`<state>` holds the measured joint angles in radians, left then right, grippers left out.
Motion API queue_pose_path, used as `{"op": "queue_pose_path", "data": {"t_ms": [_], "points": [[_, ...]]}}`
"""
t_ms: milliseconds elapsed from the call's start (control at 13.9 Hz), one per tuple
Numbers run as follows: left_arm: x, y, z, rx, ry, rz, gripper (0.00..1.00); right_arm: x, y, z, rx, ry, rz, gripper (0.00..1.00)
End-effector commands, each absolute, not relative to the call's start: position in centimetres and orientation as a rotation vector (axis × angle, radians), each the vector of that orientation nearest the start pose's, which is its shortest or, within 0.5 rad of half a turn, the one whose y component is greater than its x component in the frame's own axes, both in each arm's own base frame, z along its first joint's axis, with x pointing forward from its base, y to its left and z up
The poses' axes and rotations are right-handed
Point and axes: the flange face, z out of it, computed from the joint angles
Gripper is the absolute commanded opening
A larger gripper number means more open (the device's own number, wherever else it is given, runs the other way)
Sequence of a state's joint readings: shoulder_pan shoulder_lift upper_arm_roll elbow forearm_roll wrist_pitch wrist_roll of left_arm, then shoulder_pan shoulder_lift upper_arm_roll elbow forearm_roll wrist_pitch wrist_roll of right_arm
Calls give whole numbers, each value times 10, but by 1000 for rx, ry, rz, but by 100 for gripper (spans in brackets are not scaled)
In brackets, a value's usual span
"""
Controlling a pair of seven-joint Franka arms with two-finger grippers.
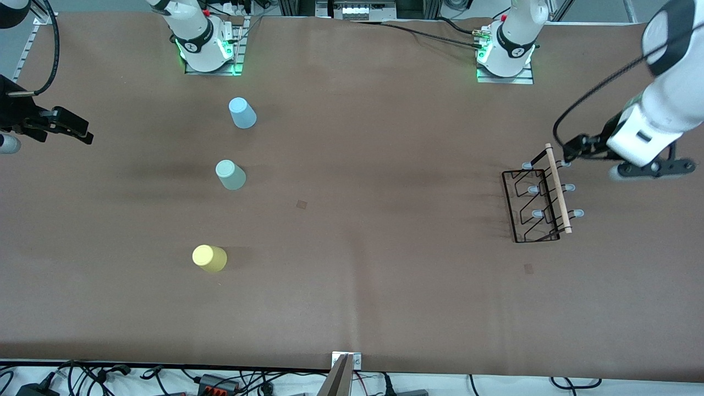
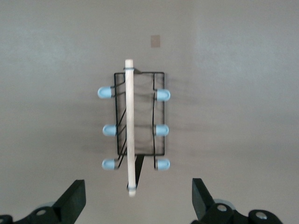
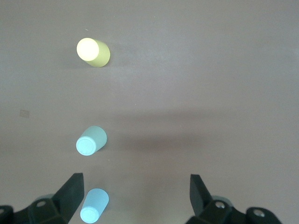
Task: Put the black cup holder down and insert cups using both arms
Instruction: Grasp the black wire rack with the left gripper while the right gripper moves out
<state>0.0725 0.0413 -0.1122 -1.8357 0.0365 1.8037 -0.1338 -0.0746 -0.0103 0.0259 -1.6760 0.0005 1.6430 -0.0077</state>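
Yellow cup (image 1: 209, 258) upside down; rack's rod (image 1: 558, 188) runs camera-to-bases.

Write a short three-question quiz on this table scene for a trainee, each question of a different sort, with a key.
1. True or false: the yellow cup hangs on the black cup holder.
2. Which cup stands nearest the front camera? A light blue cup; B grey-green cup; C yellow cup.
3. Fill in: the holder has ___ pale blue-tipped pegs.

Key
1. False: it stands on the table, toward the right arm's end.
2. C.
3. Six.

Both the left end effector and the right end effector are open and hold nothing.
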Motion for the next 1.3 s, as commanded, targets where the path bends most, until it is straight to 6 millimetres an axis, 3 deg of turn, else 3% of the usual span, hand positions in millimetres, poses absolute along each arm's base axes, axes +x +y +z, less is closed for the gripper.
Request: {"op": "queue_pose_path", "data": {"t_ms": [0,144,360,576,648,720,1008,1223], "points": [[579,-16,456,-3117,-123,90,100,550,-28,590,-3143,50,34,100],[581,-3,433,-3117,-152,117,96,550,-30,590,-3143,55,34,100],[579,-1,411,-3113,-152,181,78,550,-29,590,-3142,53,36,100],[582,1,390,-3114,-106,239,70,550,-28,590,-3142,50,41,100],[582,11,382,-3116,-112,256,68,550,-28,591,-3142,50,39,100],[583,21,376,-3117,-140,266,68,550,-29,591,-3142,53,39,100],[575,22,357,-3117,-141,283,65,549,-28,592,-3143,48,39,100],[570,23,348,-3114,-145,302,51,550,-30,593,-3143,58,29,100]]}}
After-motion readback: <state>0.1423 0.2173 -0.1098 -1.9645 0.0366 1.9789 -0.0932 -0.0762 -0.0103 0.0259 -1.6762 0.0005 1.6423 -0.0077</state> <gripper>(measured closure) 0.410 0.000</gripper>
